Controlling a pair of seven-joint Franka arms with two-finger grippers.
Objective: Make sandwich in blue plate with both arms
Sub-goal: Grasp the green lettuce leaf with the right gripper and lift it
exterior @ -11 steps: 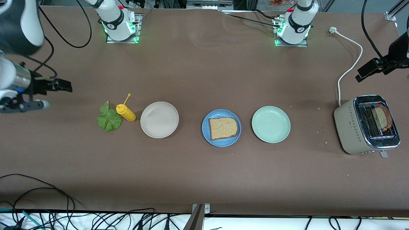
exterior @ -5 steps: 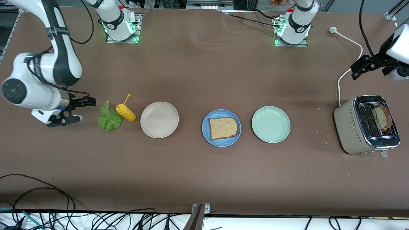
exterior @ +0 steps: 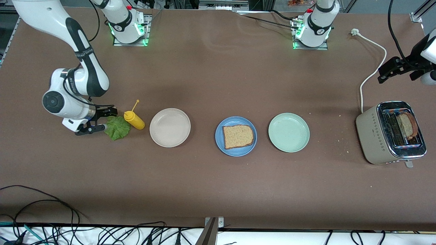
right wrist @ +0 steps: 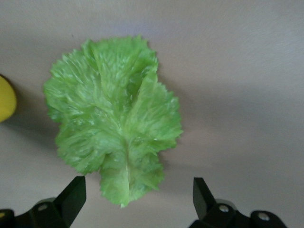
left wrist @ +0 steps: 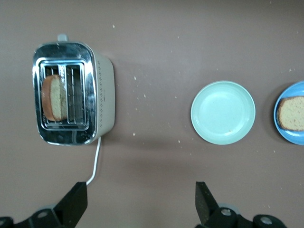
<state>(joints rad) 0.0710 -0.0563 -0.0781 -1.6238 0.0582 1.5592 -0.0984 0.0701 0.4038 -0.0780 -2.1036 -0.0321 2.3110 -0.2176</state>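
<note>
While blue plate point(exterior: 236, 136) sits mid-table with one bread slice point(exterior: 238, 136) on it, row runs along same line: beige plate point(exterior: 170, 127) and yellow squeeze bottle point(exterior: 134, 119) toward right arm's end, pale green plate point(exterior: 289, 132) and toaster point(exterior: 390, 132) toward left arm's end — second slice point(exterior: 408, 125) upright in toaster slot. Lettuce leaf point(exterior: 118, 127) flat on table, just beside bottle. Right gripper point(exterior: 107, 119) low at leaf's edge, fingers spread wide, nothing held. Left gripper point(exterior: 385, 71) in air over table near toaster cord point(exterior: 371, 75) — fingers wide, empty.

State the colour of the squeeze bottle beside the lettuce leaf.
Yellow: the squeeze bottle shows best in the front view, beside the lettuce leaf.
</note>
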